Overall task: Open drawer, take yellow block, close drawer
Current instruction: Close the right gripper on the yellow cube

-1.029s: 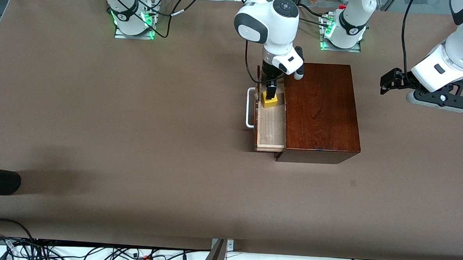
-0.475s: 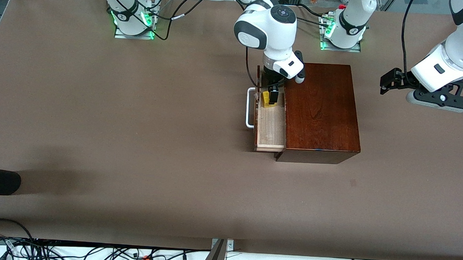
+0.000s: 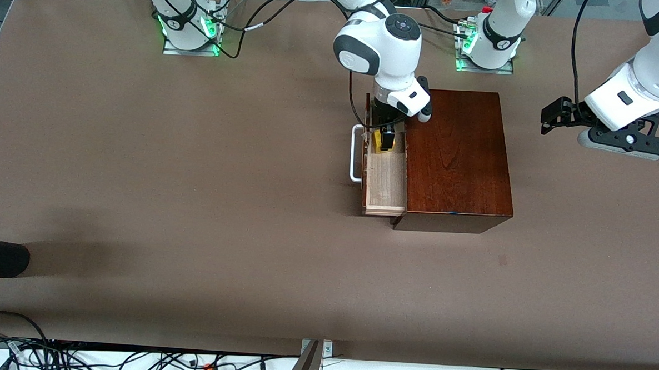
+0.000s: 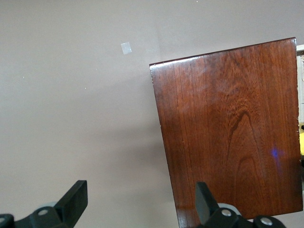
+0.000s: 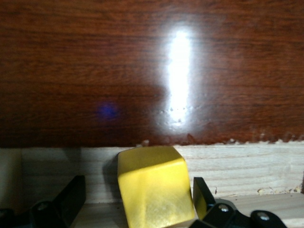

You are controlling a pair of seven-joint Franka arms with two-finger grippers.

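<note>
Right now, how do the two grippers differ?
The right gripper is down in the open drawer, jaws open on either side of the yellow block. The left gripper waits over bare table beside the wooden box, holding nothing. Both have open jaws.

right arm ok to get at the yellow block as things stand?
Probably yes. The drawer is pulled out, and the open right gripper is down inside it with a finger on either side of the yellow block. The block shows between them.

Legible text, labels, brands, numbers, signs: none on any arm, box, block or table surface.
</note>
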